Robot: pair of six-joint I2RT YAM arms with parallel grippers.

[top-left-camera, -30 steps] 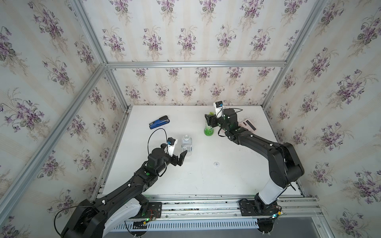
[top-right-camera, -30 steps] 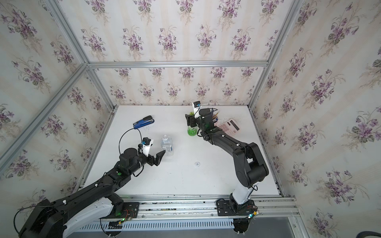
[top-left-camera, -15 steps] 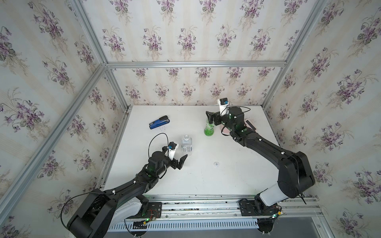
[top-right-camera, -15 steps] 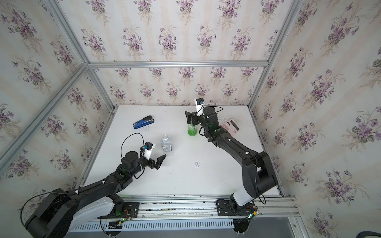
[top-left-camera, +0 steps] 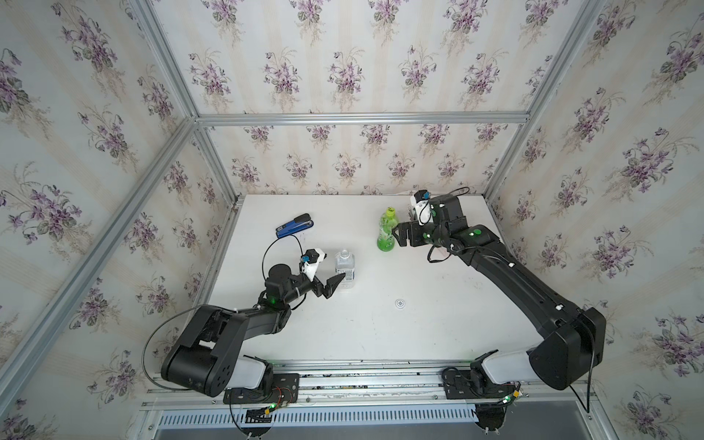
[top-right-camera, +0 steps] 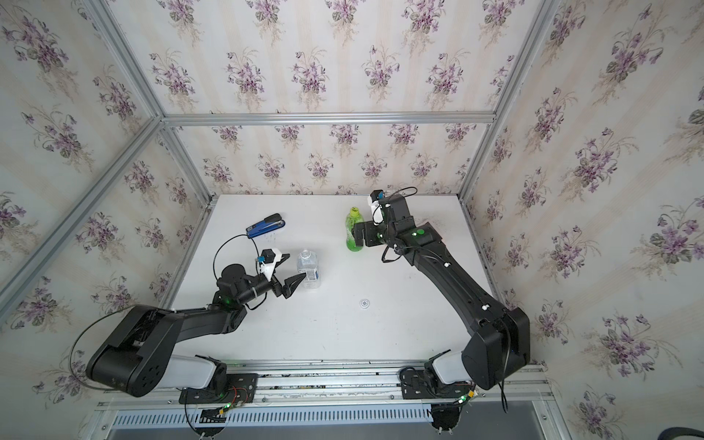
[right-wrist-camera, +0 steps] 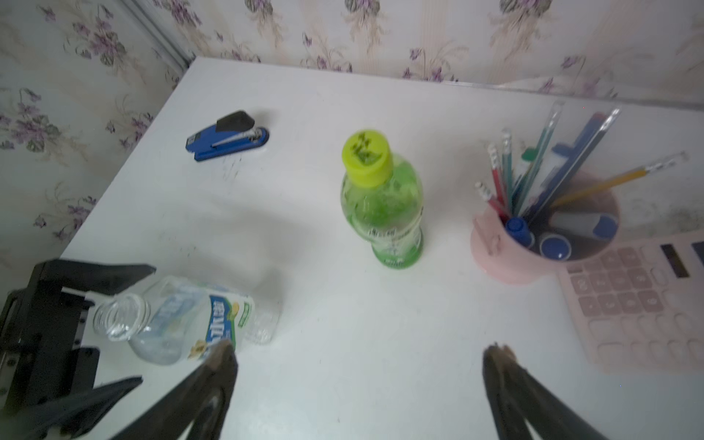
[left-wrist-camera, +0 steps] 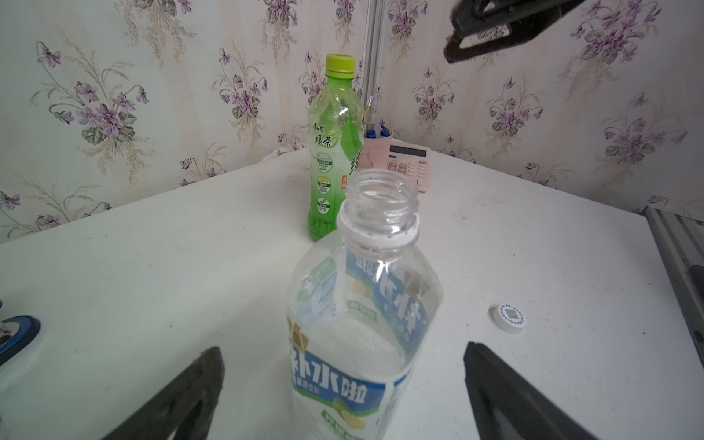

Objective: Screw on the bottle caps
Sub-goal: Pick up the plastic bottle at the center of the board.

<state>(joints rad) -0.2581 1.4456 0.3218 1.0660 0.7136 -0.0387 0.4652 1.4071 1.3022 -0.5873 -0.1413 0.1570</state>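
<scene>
- Blue stapler (top-left-camera: 294, 225): lies on the tabletop (top-left-camera: 381, 335), left of the clear bottle (top-left-camera: 344, 266) and farther back, well apart from it.
- Left gripper (left-wrist-camera: 341, 347): fingers (left-wrist-camera: 205, 369) spread wide, one on each side of the clear bottle's upper body. The left wrist view shows a gap on both sides. Nothing gripped.
- Clear bottle: upright, blue-and-white printed label, threaded neck open.
- White cap (top-left-camera: 399, 303): flat on the tabletop with its dark printed mark up. It is right of the clear bottle, nearer the arm bases, apart from it.
- Green tea bottle (top-left-camera: 387, 234): upright, right of the clear bottle and farther back. Yellow-green cap (right-wrist-camera: 367, 158) sits on its neck; how tight, cannot tell.
- Right gripper (right-wrist-camera: 360, 349): right of the clear bottle, past the green tea bottle. Fingers wide apart, empty, above bare tabletop.
- Pink pen cup (right-wrist-camera: 506, 259) and pink calculator (right-wrist-camera: 640, 304): farthest right of the clear bottle, side by side towards the back.
</scene>
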